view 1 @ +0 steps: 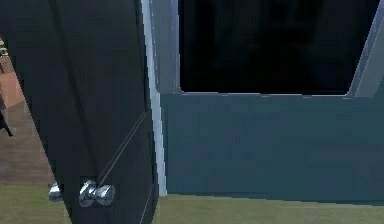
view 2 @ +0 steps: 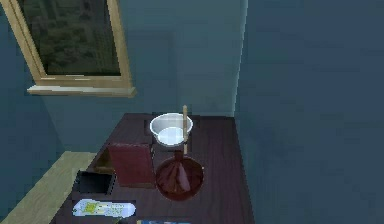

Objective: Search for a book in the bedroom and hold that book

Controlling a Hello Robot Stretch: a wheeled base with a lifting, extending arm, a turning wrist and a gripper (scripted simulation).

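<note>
- The book, as we take the flat red-brown slab to be, stands upright near the left edge of the table. Nothing is stacked on it, so we judge it easy to lift from above.
- A white bowl stands at the far edge by the wall. A red cup with a thin upright stick stands nearer, just beside the book's right side. We think that stick could get in the way of a reach.
- A black box sits toward the near left corner, and a white flat thing lies at the near edge.
- We cannot tell the state of the gripper, nor whether it grasps anything.
- The table is dark wood and is pushed into a corner of blue-grey walls, with a wood-framed window above its left side.
- Ahead we face a dark door with a silver knob, and a second dark pane beside it. In our judgement the base must turn toward the table first.
</note>
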